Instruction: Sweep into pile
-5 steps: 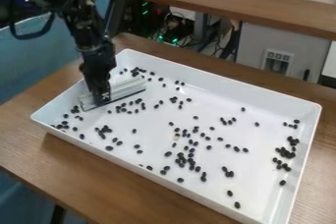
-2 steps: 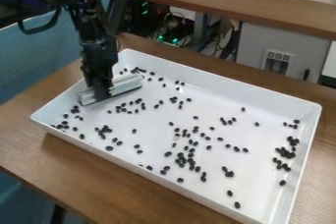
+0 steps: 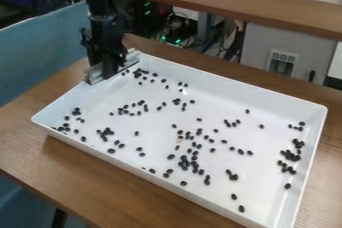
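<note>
Beans lay across the floor of the tray, in view below and right of the gripper, which was clamped on a pale bar at the tray's far left corner, long axis roughly along its left wall. They looked dark, oval, scattered.

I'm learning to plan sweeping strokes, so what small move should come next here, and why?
Probably lower the pale sweeping bar just inside the white tray's far-left corner, behind the nearby black beans. The gripper holds the bar over that corner's rim, and the beans lie scattered across the tray rather than in one pile.
</note>
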